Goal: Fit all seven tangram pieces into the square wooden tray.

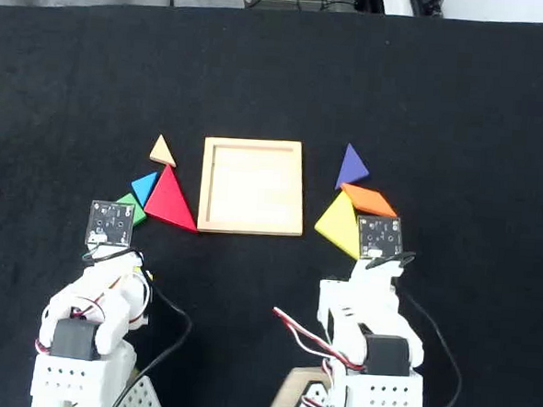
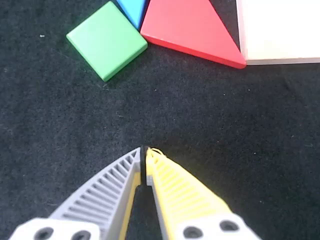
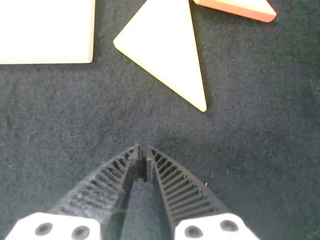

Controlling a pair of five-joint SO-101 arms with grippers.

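The square wooden tray (image 1: pixel 250 223) lies in the middle of the black table with nothing in it. To its left are a tan triangle (image 1: pixel 162 150), a blue triangle (image 1: pixel 144 187), a big red triangle (image 1: pixel 170 200) and a green square (image 1: pixel 135 208). To its right are a purple triangle (image 1: pixel 351 163), an orange parallelogram (image 1: pixel 368 200) and a big yellow triangle (image 1: pixel 340 223). My left gripper (image 2: pixel 145 152) is shut and empty, just short of the green square (image 2: pixel 107 39) and red triangle (image 2: pixel 192 31). My right gripper (image 3: pixel 141 151) is shut and empty, just short of the yellow triangle (image 3: pixel 166 48).
Both arm bases stand at the table's front edge, with cables (image 1: pixel 305 335) lying between them. A corner of the tray (image 2: pixel 280 31) appears beside the red triangle, and another tray corner (image 3: pixel 46 31) beside the yellow one. The orange piece (image 3: pixel 237 8) lies beyond the yellow triangle.
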